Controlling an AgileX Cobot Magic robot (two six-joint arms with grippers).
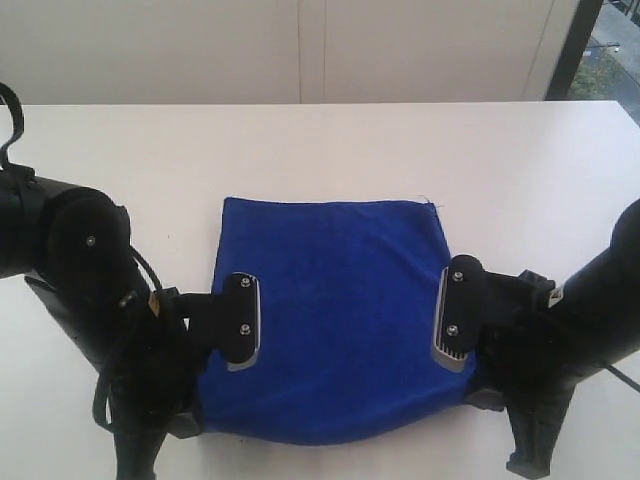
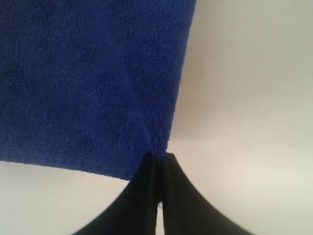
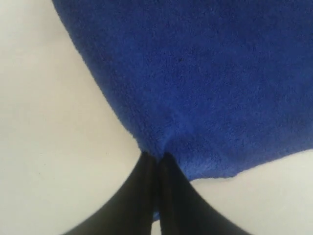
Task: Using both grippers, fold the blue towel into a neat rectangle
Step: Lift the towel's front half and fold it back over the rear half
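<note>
Towel first: we see the blue towel spread out on the middle of the white bench, its far edge straight and its near edge lying between the two arms. The left gripper sits at the near left corner and the right gripper at the near right corner. In both wrist views the black jaws are pressed together with no gap that we can make out. A pinch of blue pile is caught at their tips, so we read each as closed on its own corner of the cloth. A faint crease runs up from the left pinch.

We judge that the corners are taken as a pair for a reason. Holding both ends of the near edge lets that edge travel as one straight line, so it can be carried over toward the far edge without skewing. Gripping at the corners, not along the sides, should help the folded edges match. As far as we can tell the lift has just begun: the held corners are drawn up off the bench into the jaws. The risk we see is a thin bite slipping out of the soft pile on one side.

The bench is a plain matt white top. Behind it stands a pale panelled wall, and a strip of window shows daylight at the far right.
</note>
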